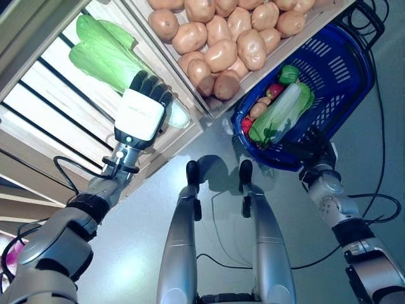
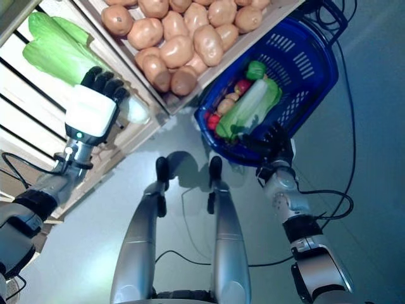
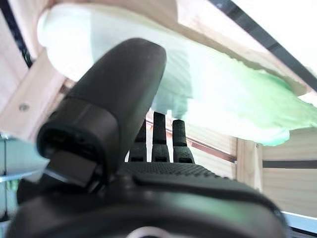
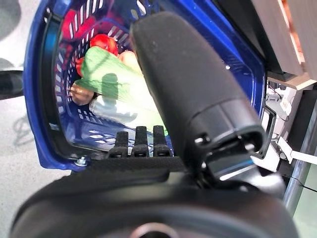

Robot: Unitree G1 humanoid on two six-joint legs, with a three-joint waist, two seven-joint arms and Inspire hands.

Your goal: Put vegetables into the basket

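Green cabbage (image 1: 104, 50) lies in the wooden crate (image 1: 38, 107) at upper left of the left eye view, and the left hand (image 1: 144, 107) curls its fingers over its pale stalk end. Potatoes (image 1: 221, 38) fill the next compartment at top centre. At right, the right hand (image 1: 310, 149) is open at the rim of the blue basket (image 1: 342, 69), which holds another cabbage (image 1: 281, 111), a tomato (image 1: 275, 89) and a green pepper (image 1: 289, 74).

Left wrist view: the thumb (image 3: 114, 104) is over the cabbage's near side.

Right wrist view: fingers (image 4: 141, 144) reach over the basket's edge.
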